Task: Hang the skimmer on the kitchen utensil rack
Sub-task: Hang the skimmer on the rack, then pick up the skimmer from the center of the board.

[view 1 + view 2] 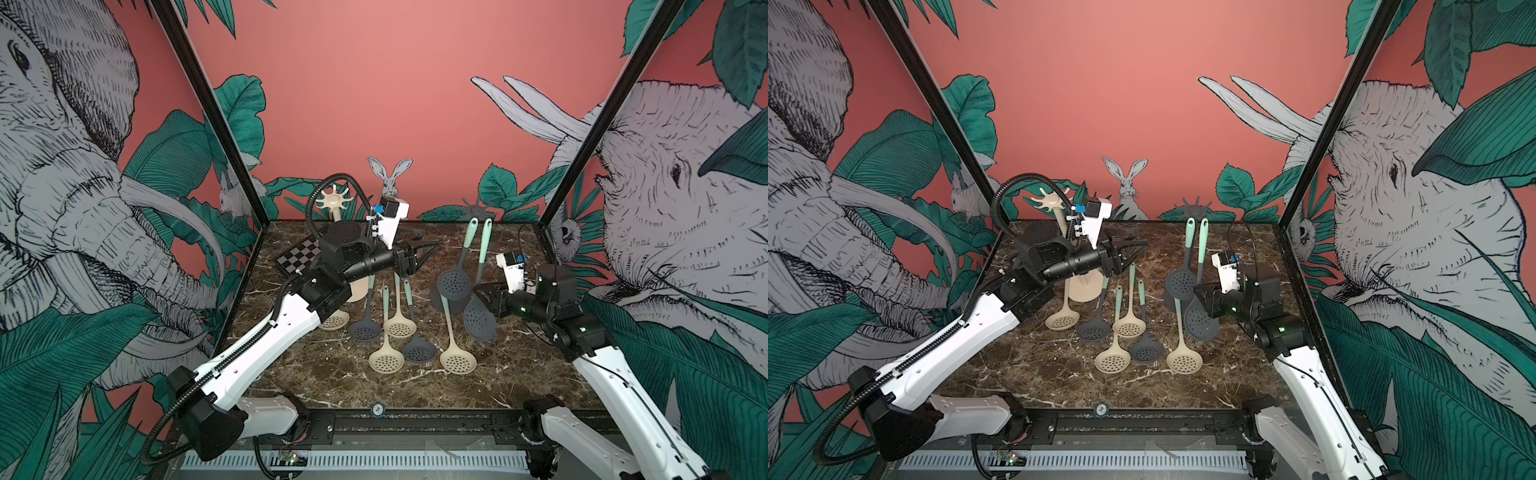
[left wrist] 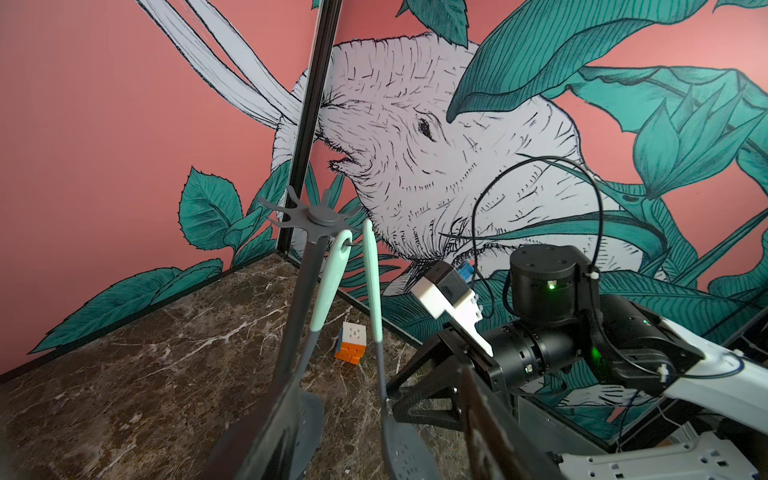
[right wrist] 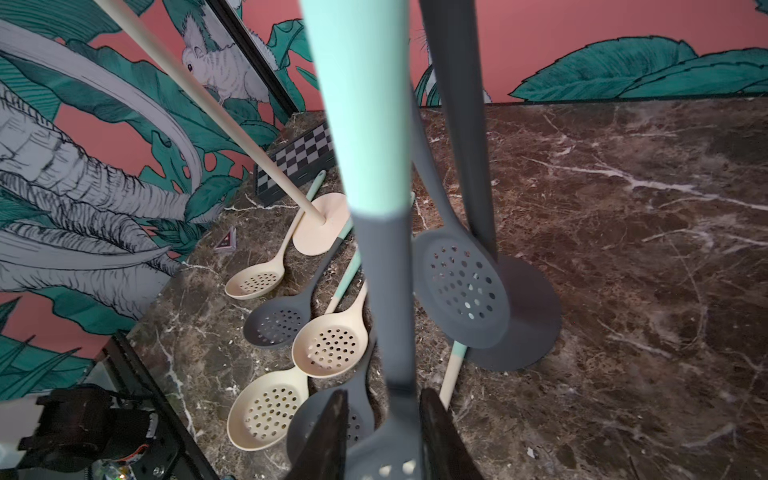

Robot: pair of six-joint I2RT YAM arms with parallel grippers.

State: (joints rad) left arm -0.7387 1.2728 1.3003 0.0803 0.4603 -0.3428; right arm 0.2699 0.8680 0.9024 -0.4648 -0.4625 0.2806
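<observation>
Marble tabletop (image 2: 145, 374) bears a gray rack (image 2: 320, 216) hung with mint-handled skimmers (image 2: 330, 286)

loose skimmers (image 1: 400, 328) across table (image 1: 528, 374) centre

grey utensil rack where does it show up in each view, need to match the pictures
Top view: grey utensil rack right of centre at the back, star top against the back wall.
Top view: rack in the same place.
Left wrist: star top and pole up close, before the corner post.
Right wrist: pole and round base mid-picture.
Shared landmark: mint-handled skimmer at its pole.
</observation>
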